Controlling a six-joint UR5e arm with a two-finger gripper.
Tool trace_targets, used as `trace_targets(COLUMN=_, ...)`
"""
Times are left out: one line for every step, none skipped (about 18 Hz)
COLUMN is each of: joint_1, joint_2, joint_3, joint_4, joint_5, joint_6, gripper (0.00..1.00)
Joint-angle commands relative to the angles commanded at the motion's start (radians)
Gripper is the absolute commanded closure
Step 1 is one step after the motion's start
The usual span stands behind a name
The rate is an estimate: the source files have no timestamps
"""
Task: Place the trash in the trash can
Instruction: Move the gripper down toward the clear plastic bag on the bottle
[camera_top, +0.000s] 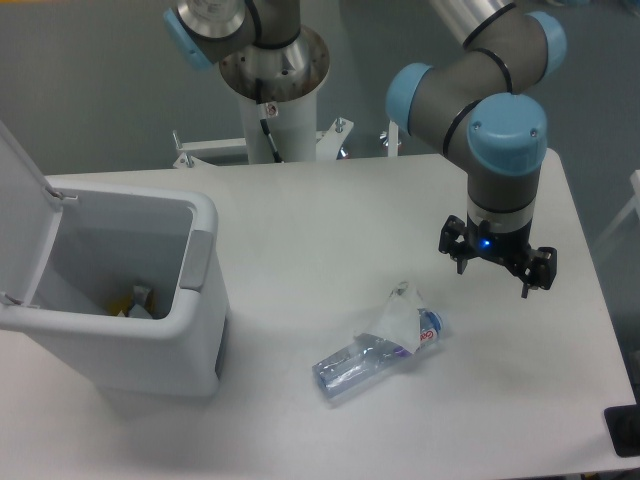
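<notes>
A grey floor lies behind a white tabletop (300, 220), and my arm's base stands at the far edge. Near the front of the tabletop, right of the middle, lies the bottle (375, 358), on its side, slanting from lower left to upper right, with a red-lettered label showing at its upper-right end. A thin whitish plastic sheet (398, 312) stands up in a peak over that end, touching the bottle or draped on it; I cannot tell which.

I judge the bottle light and probably empty, with thin clear walls that would dent under a squeeze and a smooth, round body that could roll or slip. The best hold, to my mind, is across the middle of its body, square to its long axis. The sheet looks limp and nearly weightless; it may come along with the bottle or slide off, so I would pinch it at the peak if it must go separately.

My tool (497, 270) hangs above the tabletop, up and to the right of the bottle, apart from it, its fingers spread wide and holding nothing.

The bin (195, 265) stands at the left, well apart, lid (22, 215) up, with some scraps in the bottom.
</notes>
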Motion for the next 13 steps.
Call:
trace_targets(joint_1=0.000, joint_2=0.000, joint_3=0.002, joint_4=0.000, joint_5=-0.003, joint_6=0.000, gripper=0.00)
trace_targets(joint_1=0.002, joint_2=-0.002, joint_3=0.002, joint_4=0.000, joint_5=-0.006, joint_6=-0.005, gripper=0.00)
trace_targets(joint_1=0.000, joint_2=-0.003, joint_3=0.000, joint_4=0.003, joint_5=-0.006, joint_6=-0.009, gripper=0.00)
trace_targets(joint_1=0.000, joint_2=-0.003, joint_3=-0.003, joint_4=0.003, joint_5=-0.009, joint_6=-0.009, gripper=0.00)
trace_targets(joint_1=0.000, joint_2=0.000, joint_3=-0.011, joint_4=0.003, joint_5=-0.017, joint_6=-0.011, gripper=0.00)
trace_targets(joint_1=0.000, joint_2=0.008, joint_3=-0.030, joint_4=0.009, joint_5=-0.028, joint_6=-0.009, gripper=0.00)
trace_targets(joint_1=0.000, joint_2=0.014, joint_3=-0.063, joint_4=0.020, joint_5=-0.037, joint_6=-0.011, gripper=0.00)
trace_targets(joint_1=0.000, joint_2=0.024, joint_3=-0.099, joint_4=0.047, joint_5=-0.044, joint_6=-0.012, gripper=0.00)
trace_targets(joint_1=-0.002, joint_2=0.032, joint_3=-0.133, joint_4=0.086, joint_5=-0.048, joint_6=-0.012, gripper=0.00)
trace_targets(joint_1=-0.005, joint_2=0.040, joint_3=-0.167, joint_4=0.116, joint_5=-0.048, joint_6=-0.018, gripper=0.00)
trace_targets(joint_1=-0.009, joint_2=0.043, joint_3=-0.192, joint_4=0.133, joint_5=-0.048, joint_6=-0.035, gripper=0.00)
trace_targets(joint_1=-0.011, joint_2=0.049, joint_3=-0.210, joint_4=0.136, joint_5=-0.046, joint_6=-0.035, gripper=0.00)
trace_targets(joint_1=-0.012, joint_2=0.049, joint_3=-0.224, joint_4=0.140, joint_5=-0.048, joint_6=-0.029, gripper=0.00)
